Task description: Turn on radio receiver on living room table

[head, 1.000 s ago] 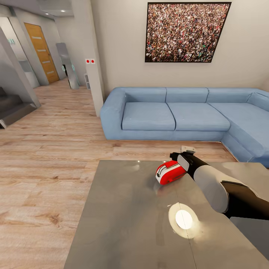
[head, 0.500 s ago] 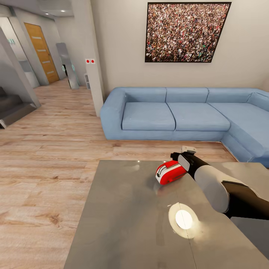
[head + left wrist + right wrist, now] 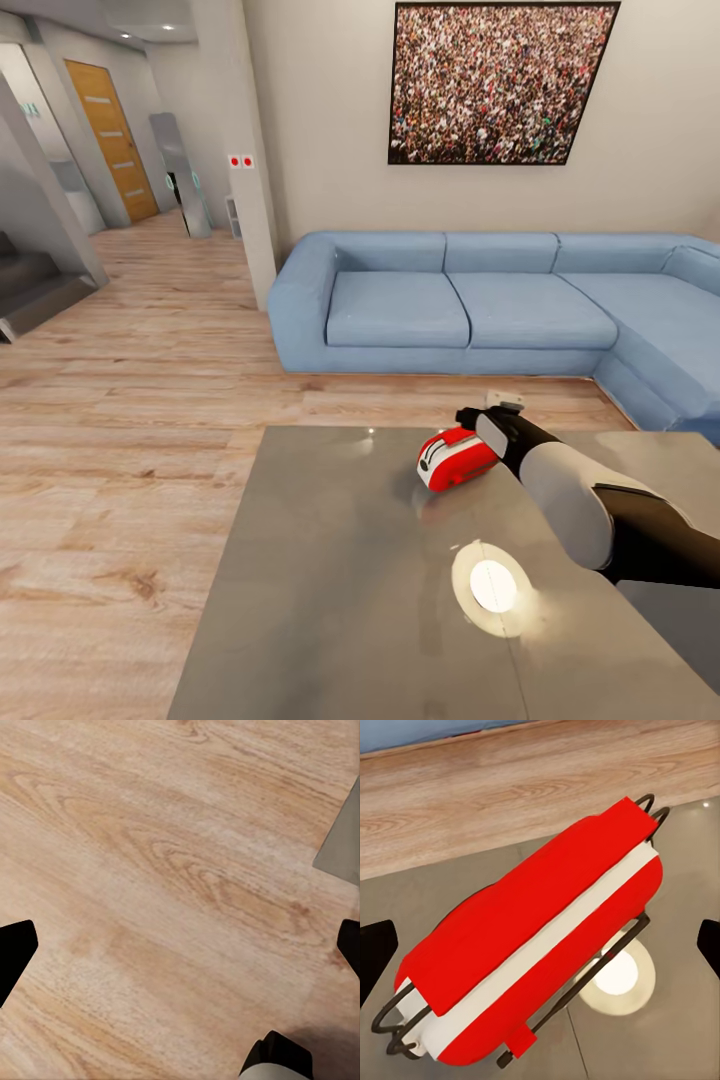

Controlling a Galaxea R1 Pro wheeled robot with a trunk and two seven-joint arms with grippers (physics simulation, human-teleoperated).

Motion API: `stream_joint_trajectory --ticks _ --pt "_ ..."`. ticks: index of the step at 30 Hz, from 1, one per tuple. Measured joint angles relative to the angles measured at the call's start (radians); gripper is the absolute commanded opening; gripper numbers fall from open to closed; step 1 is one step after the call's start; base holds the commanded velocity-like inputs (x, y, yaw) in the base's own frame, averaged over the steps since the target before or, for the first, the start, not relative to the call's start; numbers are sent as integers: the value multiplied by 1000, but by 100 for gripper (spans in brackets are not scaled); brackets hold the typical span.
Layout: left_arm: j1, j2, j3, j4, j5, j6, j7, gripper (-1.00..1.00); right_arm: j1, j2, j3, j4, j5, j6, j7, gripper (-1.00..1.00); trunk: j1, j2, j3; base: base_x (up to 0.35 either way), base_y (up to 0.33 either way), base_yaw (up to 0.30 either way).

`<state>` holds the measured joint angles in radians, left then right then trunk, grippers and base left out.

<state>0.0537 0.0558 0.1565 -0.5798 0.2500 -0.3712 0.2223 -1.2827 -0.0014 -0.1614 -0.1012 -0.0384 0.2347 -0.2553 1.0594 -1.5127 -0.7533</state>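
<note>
Living room had a wood floor (image 3: 130, 400), blue sofa (image 3: 450, 310) mid-frame and a crowd picture (image 3: 500, 85) up top. The radio receiver (image 3: 455, 460) sat on the grey table (image 3: 330, 600), just right of center. The right gripper (image 3: 480, 425) hovered right over it, jaws wide, gripping nothing. The left gripper (image 3: 180, 945) hung over bare floor, jaws also wide. Risk imo: a clumsy poke could shove the light radio along that glossy top. No readable labels anywhere.

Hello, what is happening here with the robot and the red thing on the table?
The robot's right gripper is stretched over the glossy grey coffee table, right at the small red radio receiver with white trim. The right wrist view looks down on the radio with the fingers spread wide. The left gripper hangs open above the wood plank floor.
</note>
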Motion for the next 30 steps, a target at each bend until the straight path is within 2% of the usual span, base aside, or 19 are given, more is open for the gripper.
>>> stream_joint_trajectory --ticks 2,14,18,20,22,30 --pt "0 0 0 0 0 0 0 100 0 1 -1 0 0 0 0 100 8 -14 -6 0 0 0" --pt "0 1 0 0 0 1 0 100 0 6 -1 1 -1 -2 10 100 8 -14 -6 0 0 0" --pt "0 1 0 0 0 1 0 100 0 5 -1 2 1 -3 94 100 8 -14 -6 0 0 0" --pt "0 1 0 0 0 0 0 100 0 5 -1 3 4 -3 142 100 15 -28 -13 0 0 0" --pt "0 2 0 0 0 0 0 100 0 5 -1 3 10 -3 159 100 23 -42 -19 0 0 0" --pt "0 2 0 0 0 1 0 100 0 2 -2 4 33 -4 173 100 23 -42 -19 0 0 0"
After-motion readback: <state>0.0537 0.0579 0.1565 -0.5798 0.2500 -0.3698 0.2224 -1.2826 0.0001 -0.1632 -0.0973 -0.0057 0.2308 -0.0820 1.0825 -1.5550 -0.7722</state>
